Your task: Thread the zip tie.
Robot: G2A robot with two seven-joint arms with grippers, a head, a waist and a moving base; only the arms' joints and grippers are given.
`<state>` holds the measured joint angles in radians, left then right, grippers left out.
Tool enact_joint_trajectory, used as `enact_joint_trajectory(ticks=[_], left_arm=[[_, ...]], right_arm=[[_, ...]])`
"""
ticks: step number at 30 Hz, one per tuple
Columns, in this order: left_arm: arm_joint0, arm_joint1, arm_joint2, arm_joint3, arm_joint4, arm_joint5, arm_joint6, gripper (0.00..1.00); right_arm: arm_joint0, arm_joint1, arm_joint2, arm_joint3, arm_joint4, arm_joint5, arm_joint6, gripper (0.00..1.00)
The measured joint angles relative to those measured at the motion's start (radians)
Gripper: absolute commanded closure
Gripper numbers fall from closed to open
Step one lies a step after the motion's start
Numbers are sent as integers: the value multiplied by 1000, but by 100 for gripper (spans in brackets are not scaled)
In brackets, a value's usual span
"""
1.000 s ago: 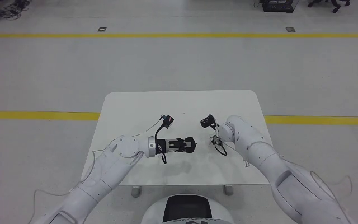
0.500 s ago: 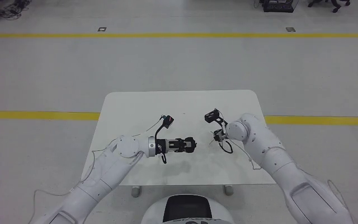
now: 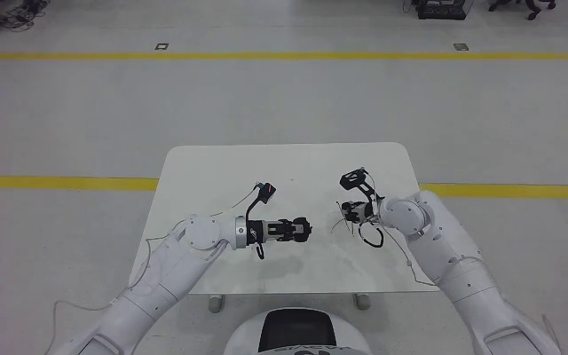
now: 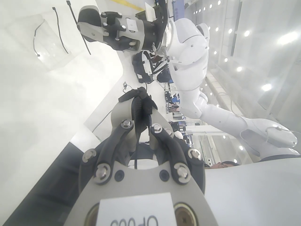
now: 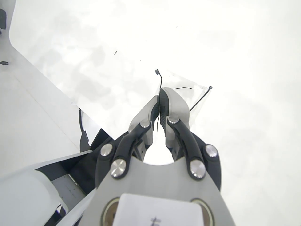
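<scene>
**Entry 1: zip tie** [image 5: 161, 81], black and slim. It is pinched in the right gripper [image 5: 160, 93], whose fingertips are clamped onto the strap. The square head and a short length of strap stick out past the fingertips. The tail runs back between the fingers towards the palm, and the stretch under the pads is hidden. The tie is held over the white worktop [image 5: 117, 24]; I cannot tell whether either end touches it.

**Entry 2: left gripper** [image 4: 140, 96]. Its fingers are pressed together and point across at the right gripper, with a gap between the two. The dark pads hide the seam, so I cannot make out whether anything is pinched there.

**Entry 3: second zip tie** [image 5: 200, 99], black and straight. It lies loose on a clear plastic bag [image 5: 185, 95] just beside the right gripper.

**Entry 4: third zip tie** [image 4: 34, 36], black and curved, lying on the same bag.

**Note:** in the top view, all three ties are too thin to tell apart.
</scene>
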<state>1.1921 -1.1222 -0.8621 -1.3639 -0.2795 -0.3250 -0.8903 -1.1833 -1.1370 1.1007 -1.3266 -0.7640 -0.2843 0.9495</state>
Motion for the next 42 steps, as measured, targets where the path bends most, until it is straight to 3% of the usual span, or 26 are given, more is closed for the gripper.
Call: enact_joint_trajectory(ticks=[4, 7, 10, 15, 20, 23, 30, 40, 42], left_arm=[[0, 0, 0, 0, 0, 0, 0, 100], [0, 0, 0, 0, 0, 0, 0, 100], [0, 0, 0, 0, 0, 0, 0, 100], [0, 0, 0, 0, 0, 0, 0, 100], [0, 0, 0, 0, 0, 0, 0, 100], [0, 0, 0, 0, 0, 0, 0, 100], [0, 0, 0, 0, 0, 0, 0, 100], [0, 0, 0, 0, 0, 0, 0, 100], [11, -2, 5, -8, -16, 3, 18, 100]], right_arm=[[-6, 0, 5, 5, -9, 10, -12, 100], [-64, 5, 46, -12, 13, 13, -144, 100], [-166, 22, 131, -77, 110, -55, -284, 100], [-408, 57, 236, -278, 136, -56, -495, 100], [-587, 88, 267, -392, 160, -56, -670, 100], [-651, 104, 254, -414, 155, -56, -774, 100], [-697, 135, 179, -409, 126, -56, -964, 100], [-695, 135, 175, -411, 125, -56, -970, 100], [-694, 133, 147, -424, 130, -56, -990, 100]])
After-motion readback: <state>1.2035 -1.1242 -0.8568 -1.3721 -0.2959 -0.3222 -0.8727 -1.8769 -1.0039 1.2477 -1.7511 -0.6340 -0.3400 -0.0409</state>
